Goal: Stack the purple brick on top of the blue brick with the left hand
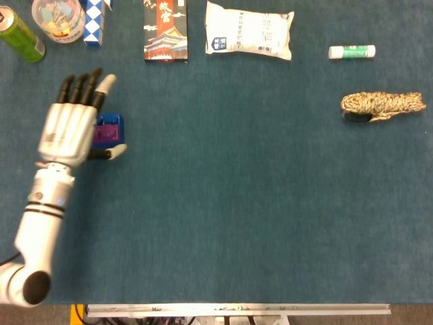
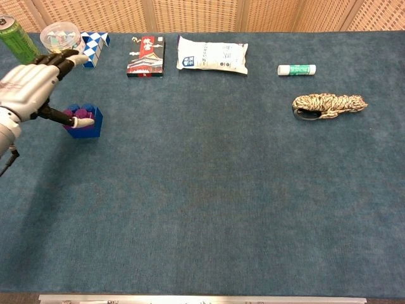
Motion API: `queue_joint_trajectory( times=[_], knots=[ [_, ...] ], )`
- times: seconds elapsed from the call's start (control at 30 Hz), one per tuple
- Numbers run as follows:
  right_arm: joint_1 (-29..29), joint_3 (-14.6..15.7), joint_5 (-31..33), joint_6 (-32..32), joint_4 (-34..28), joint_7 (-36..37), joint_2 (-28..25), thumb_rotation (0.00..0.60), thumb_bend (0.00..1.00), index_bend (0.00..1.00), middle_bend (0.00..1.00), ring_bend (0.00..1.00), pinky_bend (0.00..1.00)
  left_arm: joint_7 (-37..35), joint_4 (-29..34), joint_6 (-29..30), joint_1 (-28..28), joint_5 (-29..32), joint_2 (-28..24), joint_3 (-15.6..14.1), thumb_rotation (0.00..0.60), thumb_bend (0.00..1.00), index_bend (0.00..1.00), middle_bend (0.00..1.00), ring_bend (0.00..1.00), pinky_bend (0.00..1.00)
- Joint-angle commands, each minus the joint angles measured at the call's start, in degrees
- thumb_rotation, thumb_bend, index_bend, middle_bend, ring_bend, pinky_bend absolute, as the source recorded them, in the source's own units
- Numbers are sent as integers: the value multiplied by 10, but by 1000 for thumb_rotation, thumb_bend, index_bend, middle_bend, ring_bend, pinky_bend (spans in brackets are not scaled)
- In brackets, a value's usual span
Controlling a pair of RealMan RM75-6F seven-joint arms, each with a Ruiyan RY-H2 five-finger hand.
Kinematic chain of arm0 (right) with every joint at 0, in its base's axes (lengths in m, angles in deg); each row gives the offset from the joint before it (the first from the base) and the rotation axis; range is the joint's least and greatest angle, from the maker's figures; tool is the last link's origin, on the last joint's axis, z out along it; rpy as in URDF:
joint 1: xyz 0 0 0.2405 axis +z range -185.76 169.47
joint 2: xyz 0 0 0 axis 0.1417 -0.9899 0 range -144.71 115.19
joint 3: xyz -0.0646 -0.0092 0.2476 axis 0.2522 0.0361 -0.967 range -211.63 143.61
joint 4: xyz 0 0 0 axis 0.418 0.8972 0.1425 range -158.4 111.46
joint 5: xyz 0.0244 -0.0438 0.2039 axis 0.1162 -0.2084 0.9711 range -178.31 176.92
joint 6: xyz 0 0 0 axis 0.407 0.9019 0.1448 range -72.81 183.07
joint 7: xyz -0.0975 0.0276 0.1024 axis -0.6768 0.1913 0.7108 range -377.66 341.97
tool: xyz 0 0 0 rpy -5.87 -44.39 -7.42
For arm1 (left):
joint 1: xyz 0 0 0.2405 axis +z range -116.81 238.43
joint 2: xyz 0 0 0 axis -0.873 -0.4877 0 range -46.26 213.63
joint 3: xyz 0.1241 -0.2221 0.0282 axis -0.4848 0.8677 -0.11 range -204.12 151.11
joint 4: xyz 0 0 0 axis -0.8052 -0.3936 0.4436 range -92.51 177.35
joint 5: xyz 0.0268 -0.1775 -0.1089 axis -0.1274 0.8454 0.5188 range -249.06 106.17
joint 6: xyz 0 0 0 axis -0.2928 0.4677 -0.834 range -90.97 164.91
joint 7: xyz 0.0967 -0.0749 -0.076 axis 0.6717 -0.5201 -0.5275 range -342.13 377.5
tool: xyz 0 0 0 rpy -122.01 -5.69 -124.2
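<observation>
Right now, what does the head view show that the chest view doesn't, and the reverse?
Only the head view shows the left forearm down to its elbow joint. Only the chest view shows the woven panel wall behind the table and the side of the blue brick. Both show the left robot hand open beside the purple brick sitting on the blue one, plus the green can, white packet, glue stick and rope bundle.
</observation>
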Motion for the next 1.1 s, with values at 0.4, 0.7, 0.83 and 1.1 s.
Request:
queue_joint_trajectory(
  times=[0.4, 0.7, 0.83, 1.1],
  knots=[
    [11, 2, 8, -23, -8, -44, 14, 600, 484, 244, 270, 79, 208, -45, 131, 119, 108, -132, -170, -79, 600, 0, 0, 0, 0, 0],
    [14, 2, 13, -29, -9, -59, 19, 600, 484, 244, 270, 79, 208, -175, 32, 198, 158, -220, -157, -102, 600, 525, 81, 0, 0, 0],
    [15, 1, 17, -30, -12, -68, 22, 600, 484, 244, 273, 79, 208, -206, 2, 218, 170, -228, -150, -97, 600, 620, 166, 86, 40, 65],
    [24, -2, 33, -51, -7, -73, 26, 600, 484, 244, 274, 79, 208, -184, 3, 196, 173, -214, -163, -93, 600, 629, 269, 162, 102, 175]
  ],
)
